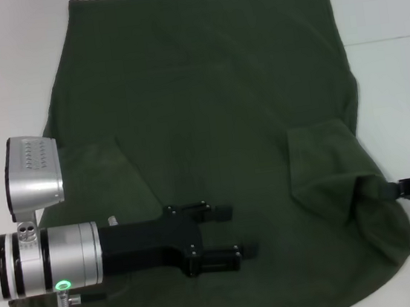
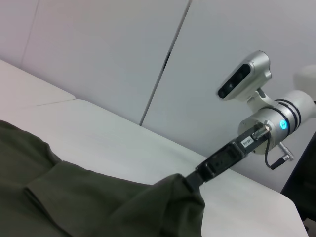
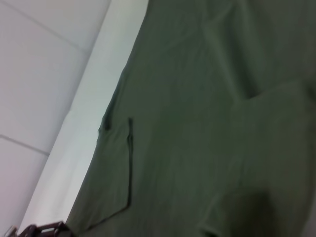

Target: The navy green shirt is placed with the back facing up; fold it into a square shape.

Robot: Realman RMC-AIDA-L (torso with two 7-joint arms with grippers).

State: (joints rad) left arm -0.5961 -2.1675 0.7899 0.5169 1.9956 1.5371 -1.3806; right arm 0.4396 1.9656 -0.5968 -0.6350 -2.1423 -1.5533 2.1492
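With the right gripper (image 1: 389, 189) clamped on the navy green shirt (image 1: 213, 100) and the left gripper (image 1: 226, 233) hovering wide open, slippage of the lifted edge is risked, whereby the fold would be skewed.

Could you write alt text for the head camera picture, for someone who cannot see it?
A dark green shirt lies spread, plain side up, on a white table, both sleeves folded inward. The robot's left gripper hovers open over the shirt's near middle part. The right gripper is at the shirt's right edge, where the cloth bunches up around its tip.
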